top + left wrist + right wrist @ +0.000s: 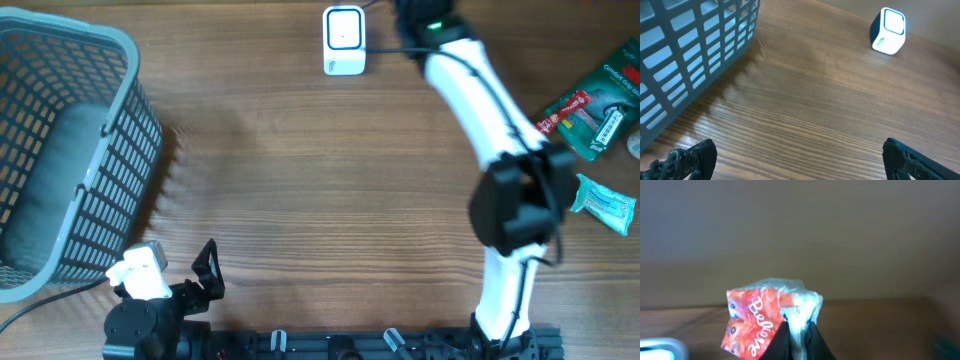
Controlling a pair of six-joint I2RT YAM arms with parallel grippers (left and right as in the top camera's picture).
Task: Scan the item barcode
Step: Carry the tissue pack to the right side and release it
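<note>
Near the scanner (343, 40), right claw (797, 328) clamps the packet (754, 317) by its seam; it looks soft, light, crinkly. Left claw (800, 161) gapes.

A brown wooden worktop (300, 180) with fine, streaky grain fills the scene, evenly lit with a soft sheen. Beyond its far edge stands a plain grey-brown backdrop (800, 225), blurred.
</note>
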